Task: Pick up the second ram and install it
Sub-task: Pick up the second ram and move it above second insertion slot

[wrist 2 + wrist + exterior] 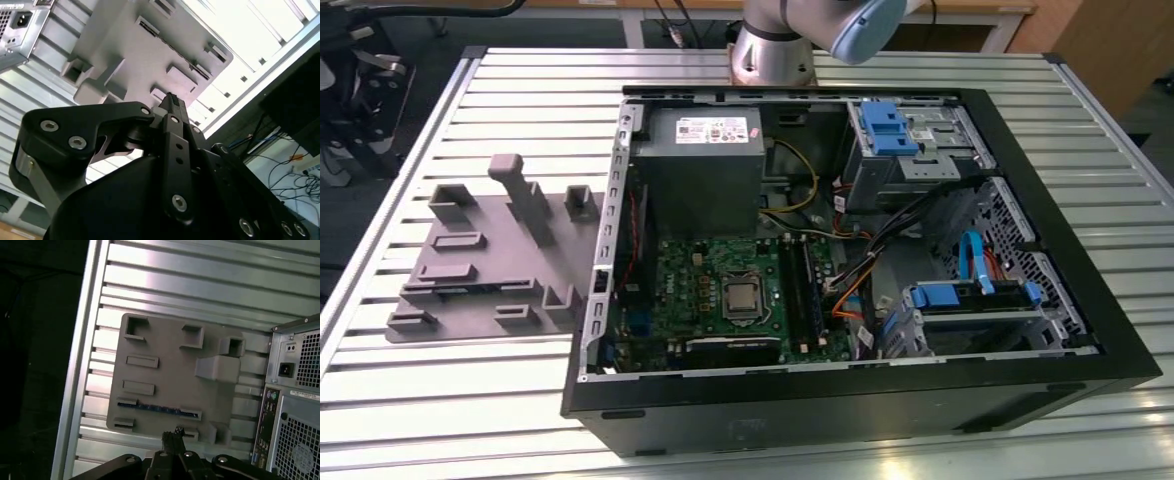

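My hand (173,435) hangs above the grey fixture plate (165,370), and in both wrist views its two fingers are pressed together at the tips with nothing showing between them, so I take it as closed and empty. In the second wrist view I look past the black linkages of my hand (170,100) to the same fixture plate (140,55) beyond the tips.

The second ram (155,408) sits on edge in a long slot of the plate, a thin dark stick with a bluish line along it, running beside the plate's long edge. In the first wrist view my fingertips are near that stick but clear of it.

In the exterior view the fixture plate (480,270) lies flat on the slatted metal worktop (520,100), close to the worktop's edge at the exterior view's left and just beside the open computer case (854,400). Inside the case the green motherboard (707,290) lies with its square silver processor (743,297) at its middle. The case's rear panel (300,405) stands just beside the plate in the first wrist view
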Tool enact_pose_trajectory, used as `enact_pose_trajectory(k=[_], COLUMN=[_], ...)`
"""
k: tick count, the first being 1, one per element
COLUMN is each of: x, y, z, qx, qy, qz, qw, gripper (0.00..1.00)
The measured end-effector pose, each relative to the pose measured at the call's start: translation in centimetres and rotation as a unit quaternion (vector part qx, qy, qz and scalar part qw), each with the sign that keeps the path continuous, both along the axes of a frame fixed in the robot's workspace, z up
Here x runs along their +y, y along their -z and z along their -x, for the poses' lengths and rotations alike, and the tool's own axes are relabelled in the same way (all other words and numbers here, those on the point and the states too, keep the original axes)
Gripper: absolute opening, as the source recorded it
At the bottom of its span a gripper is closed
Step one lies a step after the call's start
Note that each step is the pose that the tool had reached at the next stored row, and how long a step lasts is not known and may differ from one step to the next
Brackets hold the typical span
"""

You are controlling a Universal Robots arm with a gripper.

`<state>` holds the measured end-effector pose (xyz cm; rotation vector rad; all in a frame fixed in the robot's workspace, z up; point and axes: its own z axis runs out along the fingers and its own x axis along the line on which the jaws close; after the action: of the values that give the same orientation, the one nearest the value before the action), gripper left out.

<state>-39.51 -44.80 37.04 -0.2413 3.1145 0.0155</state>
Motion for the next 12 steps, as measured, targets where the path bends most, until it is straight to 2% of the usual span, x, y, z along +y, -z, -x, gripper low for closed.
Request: enact_pose_trajectory(k=[3, 6, 9, 12], x=[0.0, 0.0, 0.0, 0.0], y=[0.02, 0.06, 0.1, 0.13], z=[0.0, 0.0, 0.0, 0.0], qx=[0.0, 0.0, 0.0, 0.0], qy=[-0.025, -0.05, -0.075, -0.1], qz=[0.0, 0.0, 0.0002, 0.0002], qw=[0.9997, 0.9988, 0.9972, 0.995], gripper=[0.11, 0.11, 0.11, 0.11])
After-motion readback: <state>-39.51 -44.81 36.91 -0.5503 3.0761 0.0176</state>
